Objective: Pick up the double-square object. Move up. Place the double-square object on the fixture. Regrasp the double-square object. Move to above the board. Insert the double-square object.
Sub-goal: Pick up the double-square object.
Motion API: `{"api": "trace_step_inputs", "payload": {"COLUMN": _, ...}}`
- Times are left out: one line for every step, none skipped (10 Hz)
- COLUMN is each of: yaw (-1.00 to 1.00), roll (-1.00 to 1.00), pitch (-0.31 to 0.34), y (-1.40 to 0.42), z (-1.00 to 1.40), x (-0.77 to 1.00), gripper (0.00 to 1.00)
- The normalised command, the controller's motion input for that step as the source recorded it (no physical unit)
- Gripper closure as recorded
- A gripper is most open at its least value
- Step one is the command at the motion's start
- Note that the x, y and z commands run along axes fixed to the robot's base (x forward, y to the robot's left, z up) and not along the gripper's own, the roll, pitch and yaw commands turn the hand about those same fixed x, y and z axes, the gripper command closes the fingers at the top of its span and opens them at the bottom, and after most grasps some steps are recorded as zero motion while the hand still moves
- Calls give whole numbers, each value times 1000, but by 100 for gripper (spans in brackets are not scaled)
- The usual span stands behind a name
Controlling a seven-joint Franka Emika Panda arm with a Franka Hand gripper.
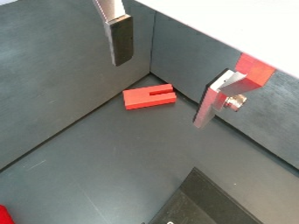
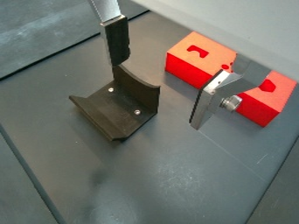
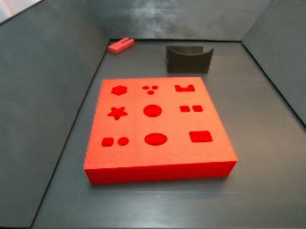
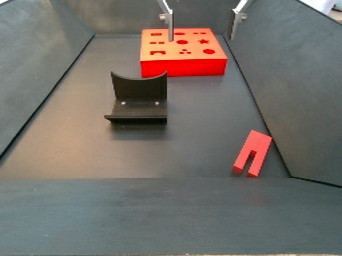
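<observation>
Reading left to right in a side view: the double-square object (image 3: 120, 44) lies flat on the floor in the far left corner, close to the walls; the board (image 3: 156, 125) fills the middle, its cutouts all empty; the fixture (image 3: 188, 58) stands behind the board's far right end, also empty. You should judge that no step is done: pick-up, placing on the fixture, regrasp and insertion all remain.

The gripper (image 1: 163, 79) hangs above the floor with its silver fingers (image 1: 119, 39) spread wide and nothing between them; in a wrist view the object sits on the floor below the gap, not touched. In another wrist view the gripper (image 2: 158, 74) frames the fixture (image 2: 117, 107) and a corner of the board (image 2: 201, 61).

Hard to make out: in a side view only the fingertips (image 4: 166, 16) enter at the upper edge, above the board (image 4: 185, 50); the arm is cut off, so you cannot judge the gripper's height. The object's two-square end profile is partly resolved only as a notch (image 4: 253, 152).
</observation>
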Motion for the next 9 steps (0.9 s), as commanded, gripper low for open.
{"api": "trace_step_inputs", "payload": {"yaw": -180, "roll": -157, "pitch": -61, "y": 226, "z": -143, "x": 0, "gripper": 0}}
{"api": "trace_step_inputs", "payload": {"yaw": -440, "roll": 0, "pitch": -193, "y": 431, "z": -594, "x": -391, "gripper": 0}}
{"api": "trace_step_inputs", "payload": {"yaw": -517, "roll": 1, "pitch": -203, "y": 397, "z": -709, "x": -503, "gripper": 0}}
{"api": "trace_step_inputs", "payload": {"yaw": -523, "roll": 20, "pitch": -186, "y": 411, "z": -740, "x": -543, "gripper": 0}}
{"api": "trace_step_inputs", "payload": {"yaw": -454, "roll": 11, "pitch": -164, "y": 463, "z": -794, "x": -640, "gripper": 0}}
{"api": "trace_step_inputs", "payload": {"yaw": -380, "roll": 10, "pitch": -163, "y": 497, "z": -817, "x": -771, "gripper": 0}}
{"api": "trace_step_inputs", "payload": {"yaw": -371, "roll": 10, "pitch": -166, "y": 497, "z": -820, "x": -800, "gripper": 0}}
{"api": "trace_step_inputs", "payload": {"yaw": -369, "roll": 11, "pitch": -170, "y": 506, "z": -811, "x": -786, "gripper": 0}}
{"api": "trace_step_inputs", "payload": {"yaw": -369, "roll": 7, "pitch": -154, "y": 500, "z": -829, "x": -666, "gripper": 0}}
